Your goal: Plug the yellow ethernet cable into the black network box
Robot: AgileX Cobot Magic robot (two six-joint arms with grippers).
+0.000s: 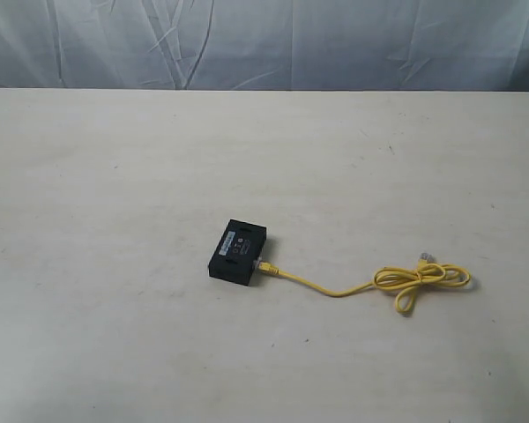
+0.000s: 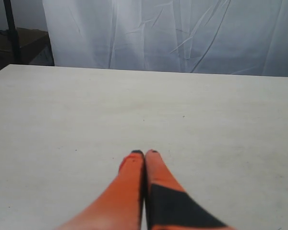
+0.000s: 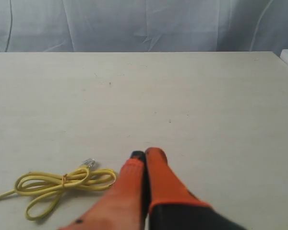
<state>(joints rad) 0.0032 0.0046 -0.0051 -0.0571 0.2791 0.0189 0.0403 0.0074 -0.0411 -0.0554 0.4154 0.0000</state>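
Plug at the port, both grippers empty

Exterior: the cable (image 1: 420, 278) has one plug meeting the box (image 1: 239, 252); whether it is seated I cannot tell, and the label is unreadable. Left wrist: the left gripper (image 2: 144, 153) is pinched together, holding nothing. Right wrist: the right gripper (image 3: 146, 154) is the same, well above the table, with the coil (image 3: 65, 182) in view. The next move is probably to check the seating.

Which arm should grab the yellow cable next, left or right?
Probably right. The right claw, shut, is well above the table but sees the yellow ethernet cable and its loops; the left claw sees only table.

Yellow ethernet cable (image 1: 335, 293) — one end touching black network box (image 1: 238, 251).
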